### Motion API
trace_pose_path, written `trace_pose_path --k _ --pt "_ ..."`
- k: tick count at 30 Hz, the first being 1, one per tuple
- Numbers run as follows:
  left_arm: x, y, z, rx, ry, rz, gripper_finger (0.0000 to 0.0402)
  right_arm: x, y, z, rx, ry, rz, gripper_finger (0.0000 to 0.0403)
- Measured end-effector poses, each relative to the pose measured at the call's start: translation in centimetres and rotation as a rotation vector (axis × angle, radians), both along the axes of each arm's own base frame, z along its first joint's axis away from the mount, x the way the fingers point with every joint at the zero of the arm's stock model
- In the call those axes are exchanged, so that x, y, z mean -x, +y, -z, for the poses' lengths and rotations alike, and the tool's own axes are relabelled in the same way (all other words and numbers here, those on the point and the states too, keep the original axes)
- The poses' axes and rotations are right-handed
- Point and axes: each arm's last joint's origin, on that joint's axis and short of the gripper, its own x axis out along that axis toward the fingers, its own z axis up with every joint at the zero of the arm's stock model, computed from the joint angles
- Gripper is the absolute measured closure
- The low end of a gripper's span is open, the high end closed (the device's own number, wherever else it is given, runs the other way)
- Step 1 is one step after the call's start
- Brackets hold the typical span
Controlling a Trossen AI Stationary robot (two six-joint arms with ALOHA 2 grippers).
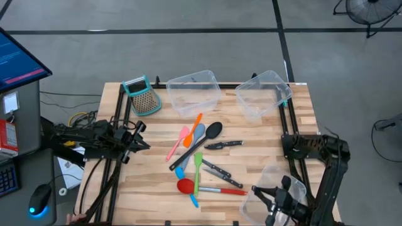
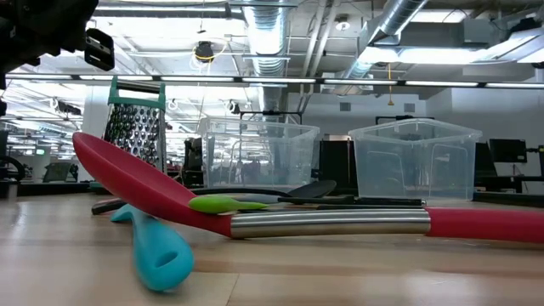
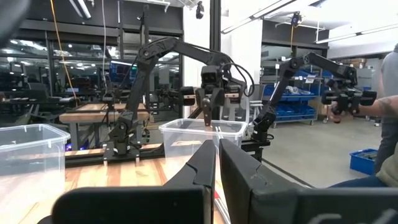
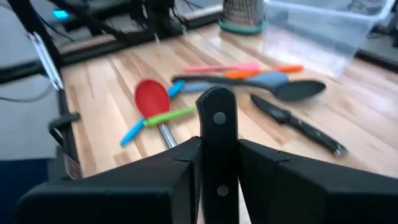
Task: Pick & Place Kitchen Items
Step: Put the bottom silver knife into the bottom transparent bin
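My right gripper [image 4: 217,149] hangs at the table's near right over a clear bin [image 1: 276,185], shut on a black-handled knife [image 4: 217,124]; its blade is hidden. On the table's middle lie an orange spatula [image 1: 195,123], a pink one [image 1: 178,142], a blue spoon [image 1: 195,135], a black ladle [image 1: 211,131], a green spatula [image 1: 197,168], a red-headed spatula [image 1: 187,186] and more knives [image 1: 223,144] [image 1: 220,173]. My left gripper [image 3: 217,155] stays shut at the table's left edge, holding nothing. My right gripper pinches the knife's black riveted handle [image 4: 217,168] between its two fingers [image 4: 180,174]. The handle's rounded end [image 4: 216,99] sticks out past the fingertips. The gripper slants down toward the table's left. The knife is lifted clear of the table; the gripper hides its blade.
Two clear bins [image 1: 193,93] [image 1: 264,95] stand at the far edge, with a teal-framed grater [image 1: 141,95] to their left. In the low view the red-headed spatula [image 2: 144,183] lies over a blue utensil [image 2: 157,251] close to the camera. A person stands beyond the table [image 3: 388,124].
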Motion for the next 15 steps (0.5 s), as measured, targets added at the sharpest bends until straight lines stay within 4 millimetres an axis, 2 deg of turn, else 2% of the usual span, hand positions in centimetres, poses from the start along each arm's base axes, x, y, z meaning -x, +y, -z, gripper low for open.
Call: trace_pose_path --k 5,15 --pt "0.0 0.0 0.0 0.0 0.0 0.0 0.0393 0.1 0.1 0.5 -0.031 0.072 0.037 0.0337" --pt "0.0 0.0 0.0 0.0 0.001 0.0 0.0393 -1.4 -0.7 0.6 0.024 0.137 0.055 0.0322"
